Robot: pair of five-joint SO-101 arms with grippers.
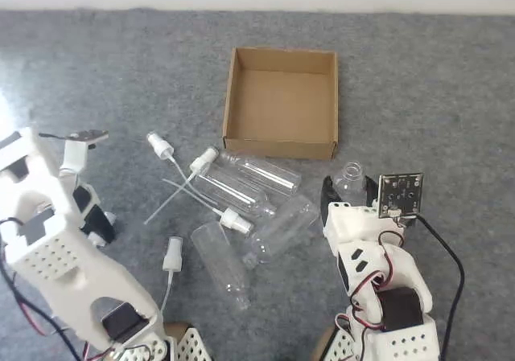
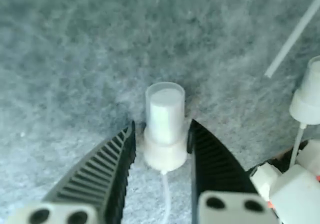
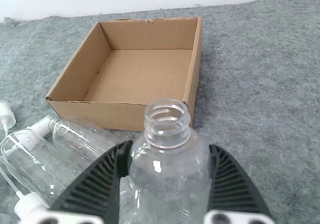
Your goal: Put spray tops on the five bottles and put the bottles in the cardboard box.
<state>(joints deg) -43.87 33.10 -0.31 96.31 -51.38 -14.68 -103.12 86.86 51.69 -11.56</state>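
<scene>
My left gripper (image 2: 161, 126) was closing on a spray top (image 2: 164, 115) well apart from the cardboard box (image 3: 118, 112); my right gripper (image 3: 171, 148) held an open bottle (image 3: 168, 130) near it

Brown cardboard box (image 1: 281, 104), grey carpet (image 1: 426, 88)

Cardboard box (image 1: 278, 146) is open on top, so the way in is from above. A heap of lying bottles (image 1: 269, 176) and loose tops (image 1: 161, 145) with long tubes sits just in front of its near wall, plugging the middle between the arms. Bare table (image 1: 418, 96) runs along the box's right side, beyond the upright bottle (image 3: 167, 119) in the jaws of the right gripper (image 3: 170, 148). Left gripper (image 2: 161, 125), closing on a spray top (image 2: 165, 104), has another top (image 2: 306, 102) near it.
</scene>
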